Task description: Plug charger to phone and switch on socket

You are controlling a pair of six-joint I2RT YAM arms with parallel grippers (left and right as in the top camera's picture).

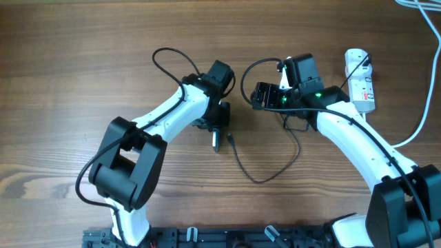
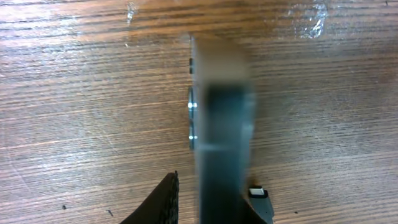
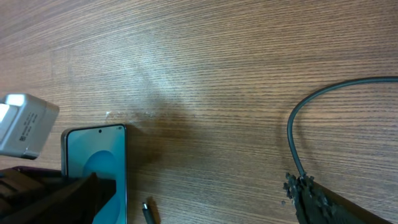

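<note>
1. Closest to the left wrist camera is the phone (image 2: pixel 221 124). We see its thin side, a grey blurry slab with tiny side buttons.
2. From the right wrist camera its bright blue screen shows, and from above the phone (image 1: pixel 216 141) is only a thin sliver. So it is up on its edge, not lying flat, near the middle of the table (image 1: pixel 83 55).
3. The left gripper (image 2: pixel 211 199) has one finger on each side of the phone. Beside one dark finger (image 2: pixel 163 202) a thin strip of wood shows, so I cannot tell if the pincer is squeezing the phone or just standing around it.
4. The charger's small plug tip (image 3: pixel 147 213) lies flat on the table just beside the phone. It is not in the phone.
5. Its thin black cable (image 1: pixel 258 180) curls toward the near side, then bends back up under the right arm.
6. The right gripper (image 3: pixel 186 199) hangs to the right of the phone. Its fingers are wide apart and hold nothing.
7. The socket (image 1: pixel 360 83) lies at the far right, well apart from the phone. A thick white lead (image 1: pixel 427 21) runs off from it.
</note>
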